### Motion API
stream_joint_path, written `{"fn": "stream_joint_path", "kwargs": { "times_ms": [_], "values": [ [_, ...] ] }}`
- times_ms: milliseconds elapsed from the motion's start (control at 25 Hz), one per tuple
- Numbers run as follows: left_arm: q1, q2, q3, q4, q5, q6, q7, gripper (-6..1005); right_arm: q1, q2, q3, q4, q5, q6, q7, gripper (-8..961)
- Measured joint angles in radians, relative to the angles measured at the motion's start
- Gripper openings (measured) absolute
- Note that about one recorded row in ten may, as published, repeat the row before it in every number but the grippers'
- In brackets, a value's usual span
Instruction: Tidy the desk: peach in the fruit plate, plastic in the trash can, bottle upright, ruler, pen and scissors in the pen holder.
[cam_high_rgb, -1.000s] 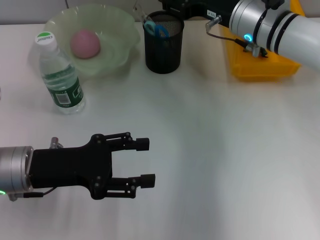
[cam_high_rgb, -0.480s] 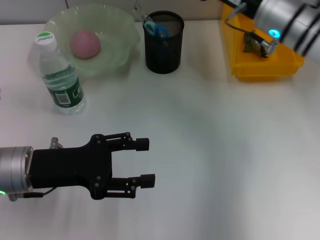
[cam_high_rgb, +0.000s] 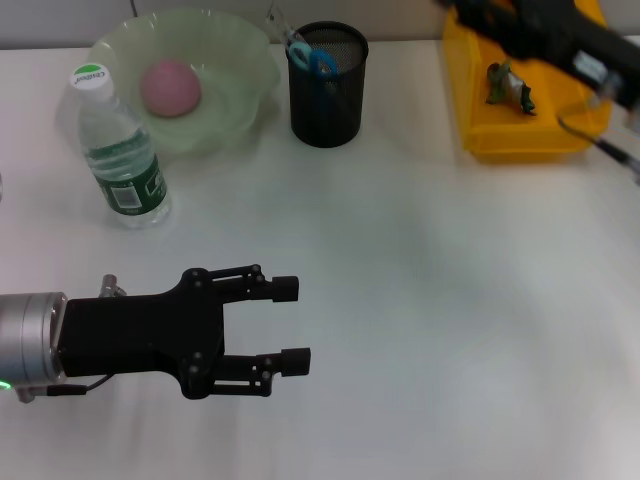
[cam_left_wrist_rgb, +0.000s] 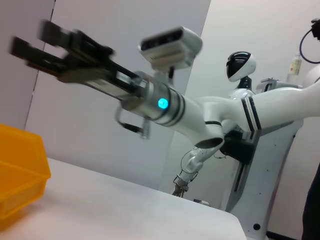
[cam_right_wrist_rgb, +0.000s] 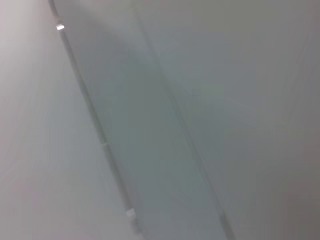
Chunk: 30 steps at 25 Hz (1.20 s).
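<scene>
The pink peach (cam_high_rgb: 170, 87) lies in the green fruit plate (cam_high_rgb: 240, 60) at the back left. Beside the plate the bottle (cam_high_rgb: 118, 150) stands upright. Blue-handled scissors (cam_high_rgb: 318, 62) and a clear ruler (cam_high_rgb: 277, 20) stick out of the black mesh pen holder (cam_high_rgb: 328, 100); the pen is hidden. Crumpled plastic (cam_high_rgb: 508, 85) lies in the yellow trash can (cam_high_rgb: 530, 140). My left gripper (cam_high_rgb: 293, 324) hovers open and empty over the near left of the table. Above the trash can, my right gripper (cam_high_rgb: 462, 10) is raised; the left wrist view shows this right gripper (cam_left_wrist_rgb: 32, 37) open and empty.
The white table (cam_high_rgb: 430, 300) runs bare through its middle and right. In the left wrist view a corner of the yellow trash can (cam_left_wrist_rgb: 20, 175) sits at the table's edge, with another robot (cam_left_wrist_rgb: 240, 67) standing beyond. The right wrist view holds only a blank grey surface.
My right arm has swung to the right, from above the pen holder to over the yellow trash can. The left arm and all desk objects have stayed put.
</scene>
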<state>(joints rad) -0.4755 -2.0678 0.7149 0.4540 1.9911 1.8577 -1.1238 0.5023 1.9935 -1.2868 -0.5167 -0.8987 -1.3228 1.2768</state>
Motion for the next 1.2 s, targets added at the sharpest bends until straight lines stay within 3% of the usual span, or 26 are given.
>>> {"fn": "stream_joint_path", "kwargs": {
  "times_ms": [200,440,640,960,1200],
  "values": [
    [-0.004,0.001,-0.002,0.0,0.0,-0.001,-0.004,786,-0.055,-0.014,0.162,-0.01,-0.258,-0.174,0.12,784],
    [-0.013,0.004,-0.005,0.0,0.0,-0.005,-0.028,786,-0.079,-0.017,0.299,-0.022,-0.503,-0.277,0.131,783],
    [-0.018,0.005,-0.007,0.002,0.0,-0.007,-0.039,786,-0.107,-0.006,0.307,-0.079,-0.615,-0.326,0.103,784],
    [-0.011,0.004,-0.007,0.0,0.004,-0.048,-0.034,788,-0.085,-0.009,0.308,-0.076,-0.786,-0.383,0.014,783],
    [-0.007,0.002,-0.001,-0.01,0.003,-0.071,-0.03,788,-0.082,-0.006,0.289,-0.068,-0.817,-0.393,-0.051,783]
  ]
}}
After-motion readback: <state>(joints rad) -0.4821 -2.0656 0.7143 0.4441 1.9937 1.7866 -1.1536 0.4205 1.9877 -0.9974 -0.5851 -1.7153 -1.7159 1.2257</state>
